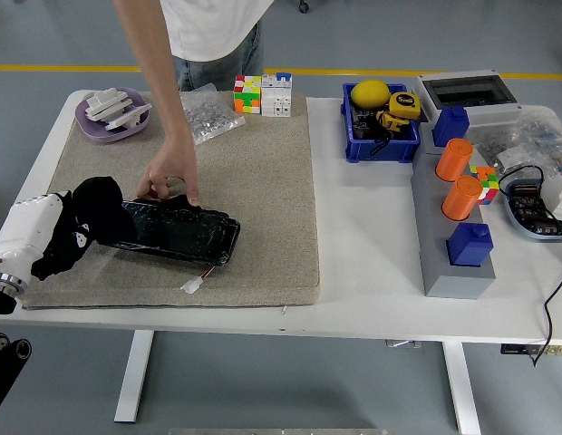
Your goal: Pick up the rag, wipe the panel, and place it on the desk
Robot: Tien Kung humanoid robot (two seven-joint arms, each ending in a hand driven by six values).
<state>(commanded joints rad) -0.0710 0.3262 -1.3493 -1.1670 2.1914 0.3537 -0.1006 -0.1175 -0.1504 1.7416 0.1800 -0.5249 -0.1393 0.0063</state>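
Observation:
A glossy black panel [177, 232] lies on the beige mat [254, 172] at the front left, with a small white connector on a wire at its near edge. My left hand [47, 231], white-backed, is shut on a black rag [92, 210] pressed over the panel's left end. A person's hand [172, 174] reaches down from the far side and holds the panel's far edge with its fingertips. My right hand is out of view.
On the mat's far side are a purple dish of white parts [112, 112], a bag of small parts [209, 115] and colourful cubes [247, 94]. To the right stand a blue bin [380, 122], a grey block with orange cylinders [460, 178] and blue blocks, and cabled devices.

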